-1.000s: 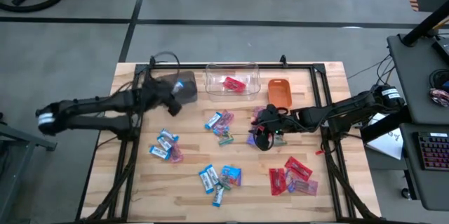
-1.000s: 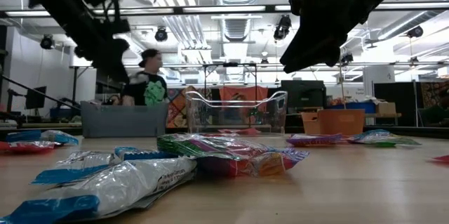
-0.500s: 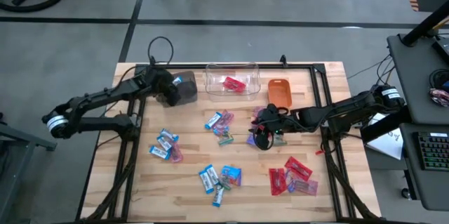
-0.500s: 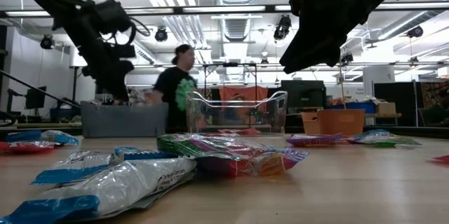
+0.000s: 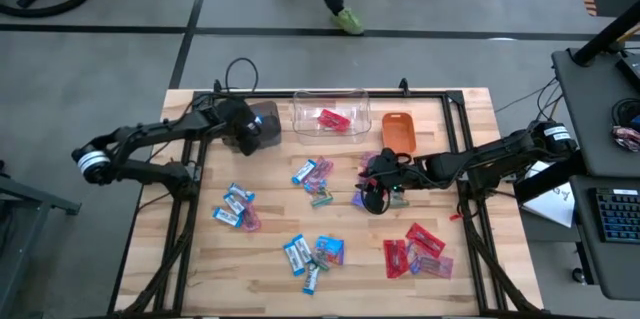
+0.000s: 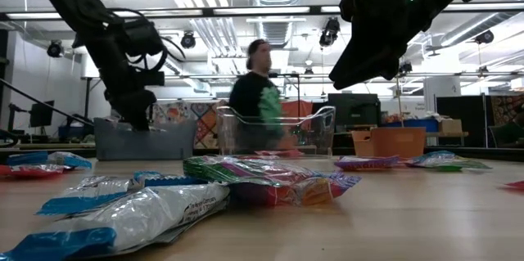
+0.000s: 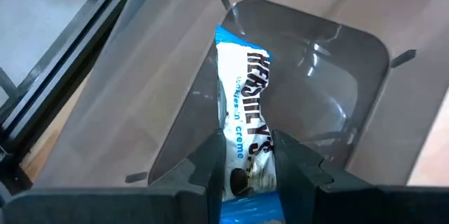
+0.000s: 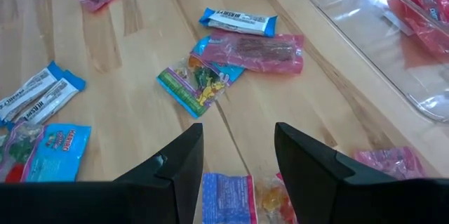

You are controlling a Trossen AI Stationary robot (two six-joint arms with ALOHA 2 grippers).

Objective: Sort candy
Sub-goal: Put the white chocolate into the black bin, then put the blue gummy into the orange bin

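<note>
So the left gripper (image 7: pixel 249 155) pinches a blue-and-white candy (image 7: pixel 247 122) right over the grey bin (image 7: pixel 337 69); I'd drop it centered. Right gripper (image 8: pixel 237 152) hovers open, empty.

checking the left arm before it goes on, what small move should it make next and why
Probably open the left gripper and let go. It holds a blue-and-white candy pinched between its fingers directly above the grey bin, which looks empty inside. The right gripper waits open above the candy in the middle of the table.
</note>
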